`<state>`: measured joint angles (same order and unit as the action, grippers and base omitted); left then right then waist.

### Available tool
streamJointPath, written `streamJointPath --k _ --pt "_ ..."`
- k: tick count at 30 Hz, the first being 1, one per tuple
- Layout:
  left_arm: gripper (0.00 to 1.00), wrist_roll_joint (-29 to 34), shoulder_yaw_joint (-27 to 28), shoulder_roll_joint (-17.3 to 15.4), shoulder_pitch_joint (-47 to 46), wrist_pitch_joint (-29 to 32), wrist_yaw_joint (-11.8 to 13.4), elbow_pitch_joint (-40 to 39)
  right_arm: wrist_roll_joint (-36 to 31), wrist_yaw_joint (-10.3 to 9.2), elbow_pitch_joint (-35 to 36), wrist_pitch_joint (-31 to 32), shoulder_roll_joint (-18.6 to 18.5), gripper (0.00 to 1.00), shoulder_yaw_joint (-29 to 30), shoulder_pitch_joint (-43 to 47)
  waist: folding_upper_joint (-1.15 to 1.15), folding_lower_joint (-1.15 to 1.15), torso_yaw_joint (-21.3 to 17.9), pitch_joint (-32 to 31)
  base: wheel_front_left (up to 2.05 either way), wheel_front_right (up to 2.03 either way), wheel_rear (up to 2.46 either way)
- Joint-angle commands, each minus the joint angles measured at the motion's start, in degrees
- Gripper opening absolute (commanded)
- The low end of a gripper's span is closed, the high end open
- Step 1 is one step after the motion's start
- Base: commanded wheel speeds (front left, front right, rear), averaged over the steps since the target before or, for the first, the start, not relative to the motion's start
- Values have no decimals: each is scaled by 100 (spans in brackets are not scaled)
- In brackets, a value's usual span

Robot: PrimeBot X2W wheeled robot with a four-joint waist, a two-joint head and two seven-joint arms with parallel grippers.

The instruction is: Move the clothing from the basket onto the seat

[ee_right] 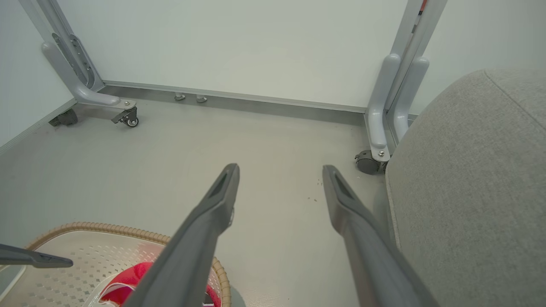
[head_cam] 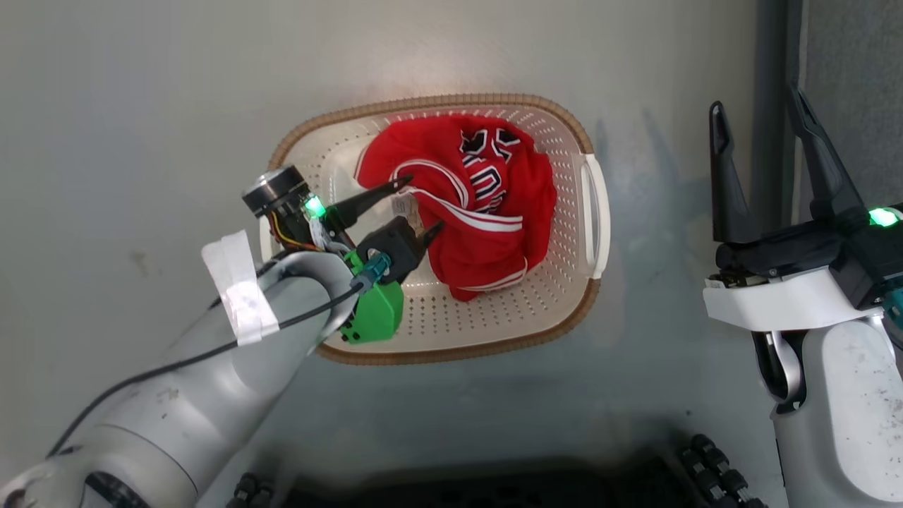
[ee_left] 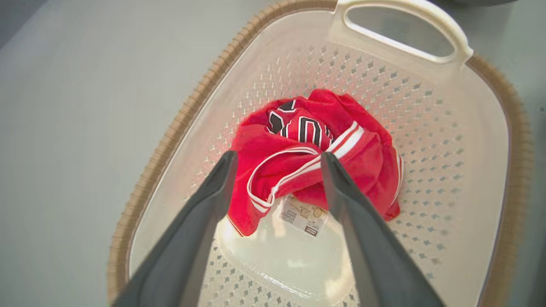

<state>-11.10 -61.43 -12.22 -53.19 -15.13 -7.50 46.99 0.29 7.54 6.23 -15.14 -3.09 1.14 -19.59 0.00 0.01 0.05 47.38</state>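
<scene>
Grey floor [ee_right: 273, 140], pale wall [ee_right: 239, 42], castered metal legs [ee_right: 379, 123]

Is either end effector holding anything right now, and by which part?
Nothing is held. The left end effector is open, straddling the jersey at its striped edge in the basket; the right end effector is open over the floor.

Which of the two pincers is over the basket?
The left pincer, open above the red jersey; the right pincer stands outside the basket, over floor.

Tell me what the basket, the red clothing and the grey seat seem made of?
Basket: likely moulded plastic, cream, faintly glossy, punched with holes; its brown rim looks woven, probably plastic too. Clothing: soft matte fabric, crumpled in folds. Seat: grey upholstery cloth, matte, finely textured.
</scene>
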Motion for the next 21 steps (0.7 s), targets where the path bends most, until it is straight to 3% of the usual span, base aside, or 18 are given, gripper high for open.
streamJointPath --k 1,12,21 --pt "100 45 -76 -56 -210 -2 3 121 -35 -10 51 -1 3 100 -10 -118 0 -1 -203 423 0 0 0" --pt "100 344 -676 -47 -873 -2 2 1070 99 -10 136 0 14 100 -155 -252 0 -1 -519 844 0 0 0" --pt "100 478 -750 31 -1212 -1 118 1792 65 -10 262 -1 15 100 -83 -265 0 -1 -689 1109 0 0 0"
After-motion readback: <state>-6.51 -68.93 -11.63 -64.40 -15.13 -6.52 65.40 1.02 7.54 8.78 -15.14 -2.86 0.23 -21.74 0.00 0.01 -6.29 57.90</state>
